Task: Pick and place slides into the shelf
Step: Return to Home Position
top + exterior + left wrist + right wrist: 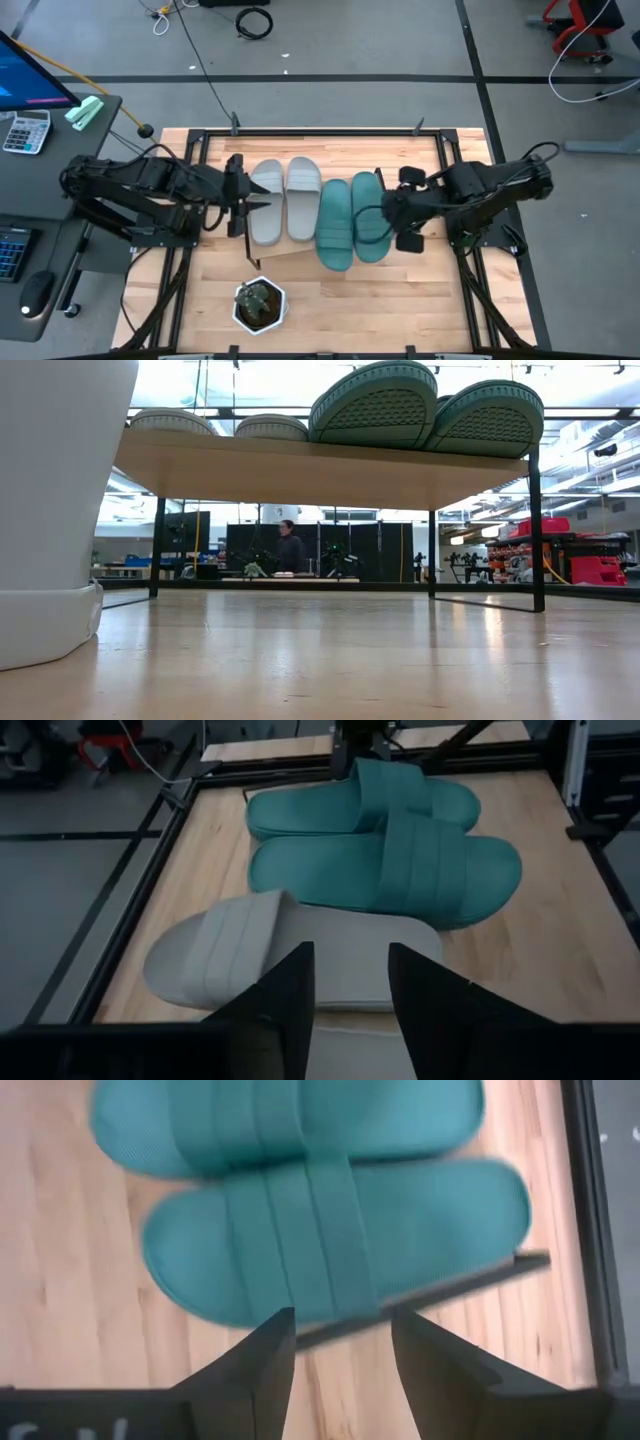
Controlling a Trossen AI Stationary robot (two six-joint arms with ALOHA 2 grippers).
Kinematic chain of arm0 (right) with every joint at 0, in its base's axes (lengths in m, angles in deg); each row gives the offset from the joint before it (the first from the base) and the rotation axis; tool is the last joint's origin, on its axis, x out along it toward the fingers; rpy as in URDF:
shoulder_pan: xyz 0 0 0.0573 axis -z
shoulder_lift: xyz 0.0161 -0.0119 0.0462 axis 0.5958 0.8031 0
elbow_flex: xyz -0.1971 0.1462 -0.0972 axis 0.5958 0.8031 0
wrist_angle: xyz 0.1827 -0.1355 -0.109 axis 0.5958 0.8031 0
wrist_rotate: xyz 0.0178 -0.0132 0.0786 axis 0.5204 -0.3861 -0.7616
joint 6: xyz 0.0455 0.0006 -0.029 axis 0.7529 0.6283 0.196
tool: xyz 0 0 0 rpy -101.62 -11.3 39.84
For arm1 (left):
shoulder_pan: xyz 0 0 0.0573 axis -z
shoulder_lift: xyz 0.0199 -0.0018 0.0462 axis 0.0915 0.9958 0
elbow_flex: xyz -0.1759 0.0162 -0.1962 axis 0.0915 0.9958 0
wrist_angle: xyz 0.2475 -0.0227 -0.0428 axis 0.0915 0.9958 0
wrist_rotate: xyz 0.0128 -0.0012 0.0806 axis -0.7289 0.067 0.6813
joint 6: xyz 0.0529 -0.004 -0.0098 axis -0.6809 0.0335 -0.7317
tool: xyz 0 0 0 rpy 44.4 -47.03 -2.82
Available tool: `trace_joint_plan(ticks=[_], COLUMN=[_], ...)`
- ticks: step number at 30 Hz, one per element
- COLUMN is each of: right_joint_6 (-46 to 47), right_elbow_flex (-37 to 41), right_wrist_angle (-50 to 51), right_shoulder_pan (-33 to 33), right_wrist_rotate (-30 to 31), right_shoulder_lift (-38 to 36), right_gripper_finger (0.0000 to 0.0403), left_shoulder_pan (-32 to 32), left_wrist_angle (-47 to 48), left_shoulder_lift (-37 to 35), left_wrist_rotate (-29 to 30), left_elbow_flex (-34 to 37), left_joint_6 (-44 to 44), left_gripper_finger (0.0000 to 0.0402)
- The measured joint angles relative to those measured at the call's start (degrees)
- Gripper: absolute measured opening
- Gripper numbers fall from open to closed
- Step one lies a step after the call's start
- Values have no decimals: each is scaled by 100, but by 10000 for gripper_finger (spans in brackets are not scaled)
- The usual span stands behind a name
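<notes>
Four slides lie side by side on the shelf [283, 256]: two light grey ones [268, 203] [302, 197] and two teal ones [334, 222] [368, 215]. In the low view the teal soles [385, 405] stick out over the board's near edge [320, 468]. My left gripper [262, 205] hovers at the left grey slide, fingers open [350, 985], with nothing between them. My right gripper [386, 212] hangs open [340, 1350] above the right teal slide [330, 1240], clear of it.
A potted plant in a white pot [260, 305] stands on the tabletop near the front edge, filling the left of the low view [50, 510]. Black frame rails [195, 160] border the table. A person [290, 550] stands far off in the room.
</notes>
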Motion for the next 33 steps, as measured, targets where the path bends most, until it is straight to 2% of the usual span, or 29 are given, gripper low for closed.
trace_joint_plan(ticks=[6, 14, 17, 23, 24, 29, 33], right_joint_6=[466, 814, 783, 486, 434, 821, 1175], right_elbow_flex=[1304, 2594, 2900, 3275, 3307, 3629, 3998], right_wrist_angle=[-535, -1159, -1474, -1745, -1742, -1873, -2582], right_shoulder_pan=[-107, -193, -193, -178, -156, 132, 375], right_wrist_rotate=[-2, -2, 0, 6, 6, 325, 554], right_shoulder_lift=[-1032, -2209, -2536, -2933, -2970, -3169, -3362], right_gripper_finger=[173, 166, 135, 20, 11, 15, 6], left_shoulder_pan=[-13, 42, 62, 116, 127, 145, 111], left_wrist_angle=[-364, -2413, -2898, -3043, -3044, -3572, -4179], left_shoulder_lift=[-104, -616, -838, -1306, -1404, -1758, -2051], left_wrist_rotate=[5, 480, 714, 875, 877, 987, 986], left_elbow_flex=[451, 1748, 2092, 2459, 2525, 2825, 3207], left_joint_6=[343, 655, 524, 546, 546, 168, -306], left_gripper_finger=[121, 108, 88, 17, 9, 10, 6])
